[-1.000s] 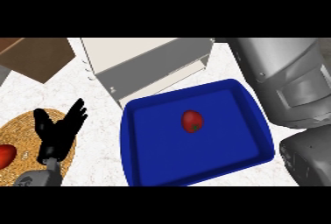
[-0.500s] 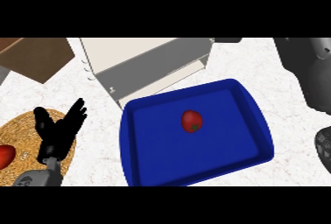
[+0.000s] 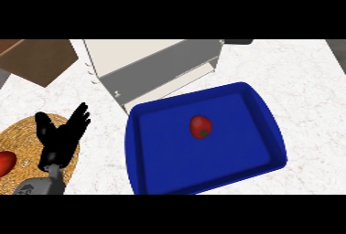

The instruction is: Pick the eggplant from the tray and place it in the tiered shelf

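Marble counter [image 3: 304, 87]: left hand [image 3: 59, 139] fingers [image 3: 79, 118] spread, empty; tomato [image 3: 201, 126] in tray [image 3: 202, 178].

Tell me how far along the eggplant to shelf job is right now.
It looks done or nearly so: the small red item in the blue tray is a tomato, with no eggplant left there, though the tiered shelf beside it shows nothing on it from here. Nothing is in hand; the left hand rests open over the woven mat, the right is out of view. Picking and placing seem to be over.

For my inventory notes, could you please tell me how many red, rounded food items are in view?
2. One small red rounded item lies near the middle of the blue plastic tray. Another red rounded item, cut off by the left edge, rests on the round woven mat. Others may be hidden.
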Motion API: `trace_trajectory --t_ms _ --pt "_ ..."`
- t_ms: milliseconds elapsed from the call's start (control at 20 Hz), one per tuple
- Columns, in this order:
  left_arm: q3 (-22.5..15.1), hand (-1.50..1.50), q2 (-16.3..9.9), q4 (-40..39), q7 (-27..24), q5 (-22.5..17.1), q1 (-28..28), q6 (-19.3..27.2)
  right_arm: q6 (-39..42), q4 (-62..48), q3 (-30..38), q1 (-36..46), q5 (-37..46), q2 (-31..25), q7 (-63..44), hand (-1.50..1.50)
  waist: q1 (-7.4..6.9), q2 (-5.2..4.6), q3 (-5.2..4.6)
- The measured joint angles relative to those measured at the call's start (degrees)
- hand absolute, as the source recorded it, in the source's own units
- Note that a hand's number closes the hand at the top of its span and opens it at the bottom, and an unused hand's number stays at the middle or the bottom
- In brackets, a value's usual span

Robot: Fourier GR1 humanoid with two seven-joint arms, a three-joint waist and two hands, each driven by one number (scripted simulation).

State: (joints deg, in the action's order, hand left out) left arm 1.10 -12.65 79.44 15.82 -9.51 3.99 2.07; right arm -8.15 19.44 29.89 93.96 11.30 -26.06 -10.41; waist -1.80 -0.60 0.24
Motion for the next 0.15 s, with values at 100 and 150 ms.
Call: trace_trajectory --t_ms 100,150 --pt "0.1 0.00 0.1 -0.3 0.0 -0.1 0.2 -0.2 3.1 -0.5 0.7 -0.9 -0.9 -2.2 0.7 -1.50 -0.06 -0.04 0.02" --pt "0.1 0.00 0.3 -0.6 -0.2 0.0 0.3 -0.3 4.6 -0.8 0.8 -1.4 -1.2 -3.3 1.1 -1.50 -0.07 -0.06 0.05"
